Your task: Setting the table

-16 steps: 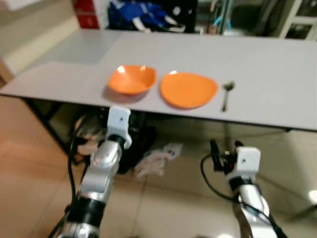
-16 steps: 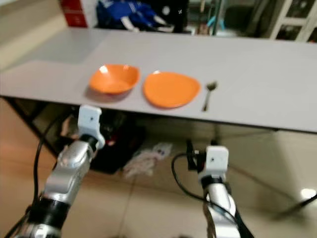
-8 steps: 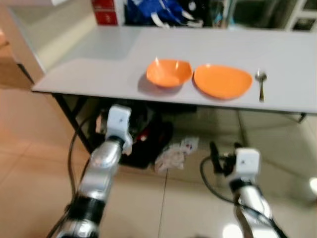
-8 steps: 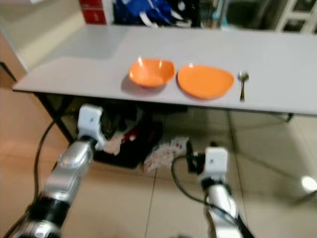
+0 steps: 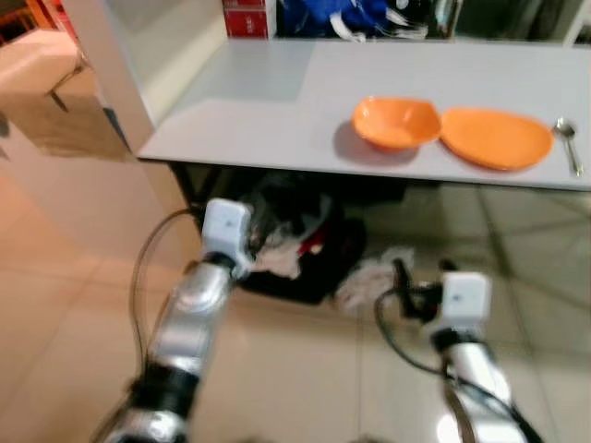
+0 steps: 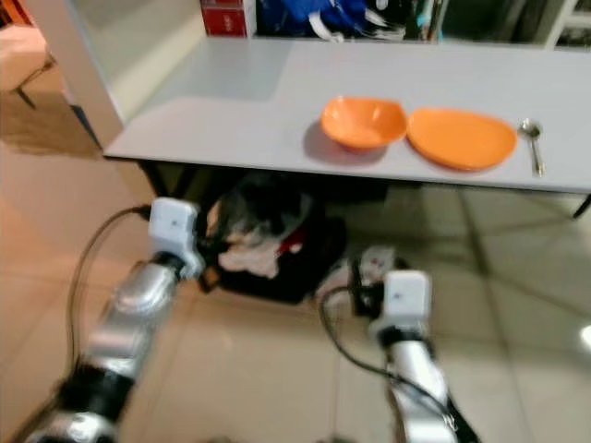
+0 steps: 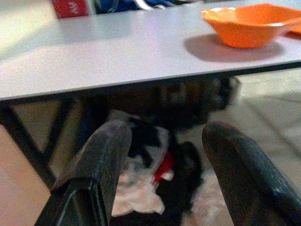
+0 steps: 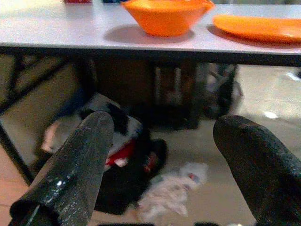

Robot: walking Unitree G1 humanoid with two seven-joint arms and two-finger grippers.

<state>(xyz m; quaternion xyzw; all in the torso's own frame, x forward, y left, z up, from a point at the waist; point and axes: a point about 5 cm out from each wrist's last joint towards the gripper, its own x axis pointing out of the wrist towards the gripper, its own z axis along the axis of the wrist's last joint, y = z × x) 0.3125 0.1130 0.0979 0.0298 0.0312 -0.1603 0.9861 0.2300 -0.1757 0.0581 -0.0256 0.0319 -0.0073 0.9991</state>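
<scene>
Lettering on the red box point(image 7: 70, 7) is unreadable; left gripper point(image 7: 162, 155) and right gripper point(image 8: 181, 155) gape empty.

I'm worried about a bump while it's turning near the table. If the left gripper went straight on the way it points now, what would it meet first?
Probably not the table: its edge sits above the open left gripper. The line runs beneath it, toward the dark bag and crumpled cloths on the floor. Depth is unclear.

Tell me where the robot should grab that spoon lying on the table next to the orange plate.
Probably the thin handle of the spoon, pinched from above. It lies flat, bowl end away from the robot, handle toward the table edge, beside the orange plate.
</scene>
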